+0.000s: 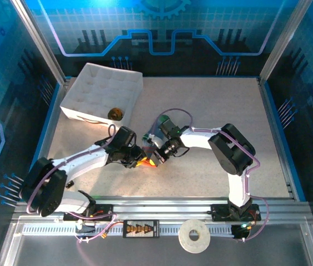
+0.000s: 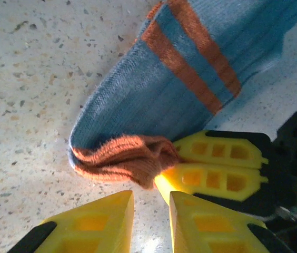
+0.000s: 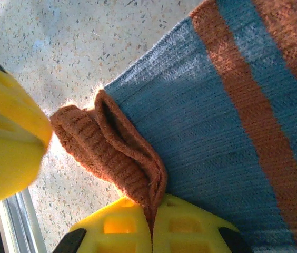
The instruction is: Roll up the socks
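One ribbed blue-grey sock [image 3: 206, 132], orange-striped

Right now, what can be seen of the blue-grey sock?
The sock is blue-grey ribbed knit with orange stripes and a bunched orange cuff. It lies on the speckled table. The right end effector pinches the cuff; the left end effector sits just short of it, jaws slightly apart, holding nothing.
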